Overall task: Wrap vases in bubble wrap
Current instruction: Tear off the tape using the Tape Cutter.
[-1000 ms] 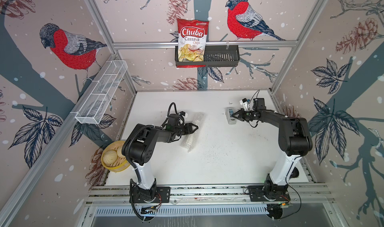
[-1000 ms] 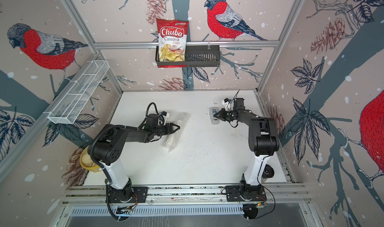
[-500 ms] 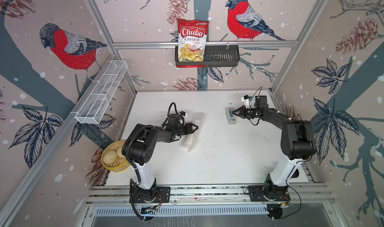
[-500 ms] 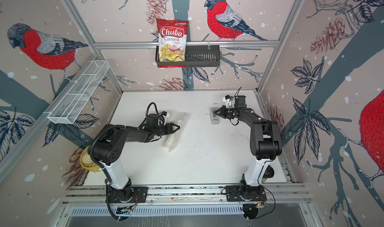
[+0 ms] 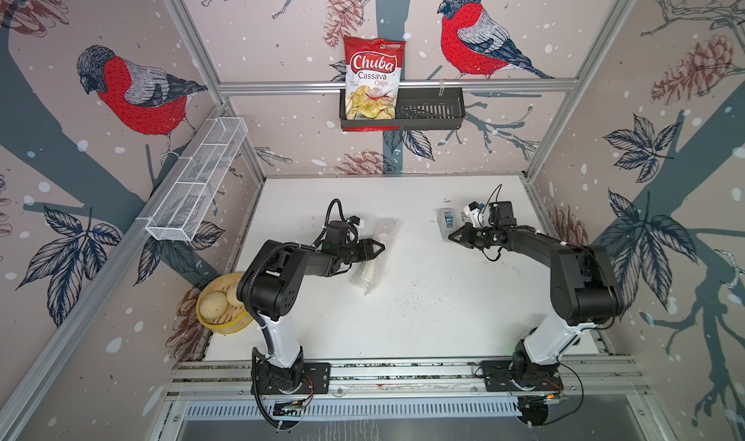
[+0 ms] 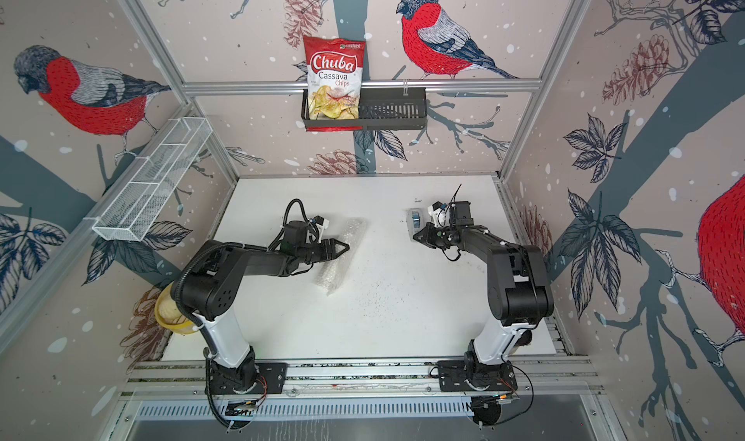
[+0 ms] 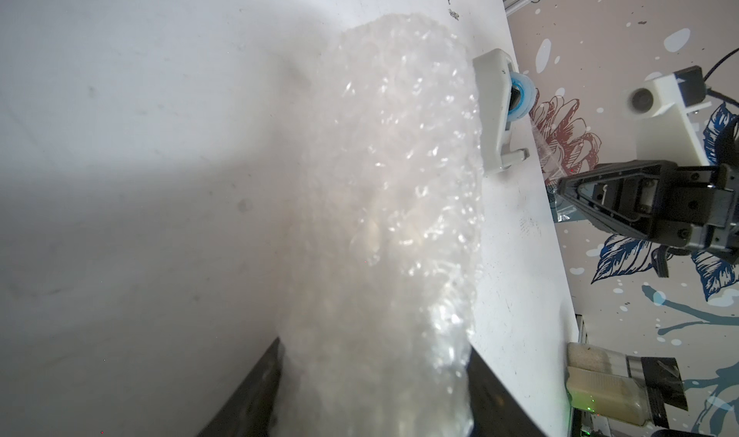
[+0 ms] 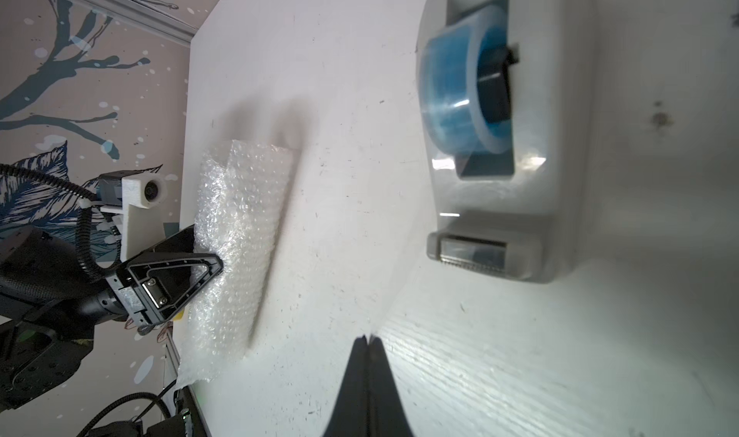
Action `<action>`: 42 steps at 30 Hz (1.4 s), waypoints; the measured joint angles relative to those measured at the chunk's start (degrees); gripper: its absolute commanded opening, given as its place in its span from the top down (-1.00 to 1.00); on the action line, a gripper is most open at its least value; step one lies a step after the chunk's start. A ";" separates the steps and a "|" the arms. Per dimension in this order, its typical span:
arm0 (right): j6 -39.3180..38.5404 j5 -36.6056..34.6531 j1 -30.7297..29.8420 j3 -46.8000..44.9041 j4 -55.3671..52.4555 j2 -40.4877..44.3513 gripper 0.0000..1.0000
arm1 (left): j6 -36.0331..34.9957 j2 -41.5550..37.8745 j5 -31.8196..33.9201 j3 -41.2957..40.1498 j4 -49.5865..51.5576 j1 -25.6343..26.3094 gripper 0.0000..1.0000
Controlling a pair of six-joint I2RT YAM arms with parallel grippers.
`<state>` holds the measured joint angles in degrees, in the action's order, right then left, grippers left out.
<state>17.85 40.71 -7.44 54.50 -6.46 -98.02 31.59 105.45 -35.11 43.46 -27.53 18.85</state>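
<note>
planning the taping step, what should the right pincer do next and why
Probably draw the right pincer away from the tape dispenser: it is shut, seemingly on a thin clear strip, while the left pincer clamps the bubble wrap roll.

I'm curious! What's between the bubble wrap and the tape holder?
Nothing, just bare table between bubble wrap and tape holder, seen in both top views.

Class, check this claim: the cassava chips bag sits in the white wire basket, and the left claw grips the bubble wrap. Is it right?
One detail is wrong. Both top views show the chips bag in the black basket, not the white wire basket. The left claw does grip the bubble wrap.
</note>
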 measured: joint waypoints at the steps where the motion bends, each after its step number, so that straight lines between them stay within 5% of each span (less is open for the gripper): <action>1: -0.02 -0.39 0.00 -0.37 0.15 0.22 1.00 | 0.00 0.02 -0.02 0.00 -0.04 0.00 0.48; 42: 0.02 -19.71 3.37 2.14 -4.09 -4.46 1.00 | -0.09 0.17 -0.09 0.26 0.09 0.00 0.60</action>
<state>17.87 20.99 -4.08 56.64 -10.55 -102.48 31.51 105.62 -35.20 43.72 -27.44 18.85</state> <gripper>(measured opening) 0.048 0.597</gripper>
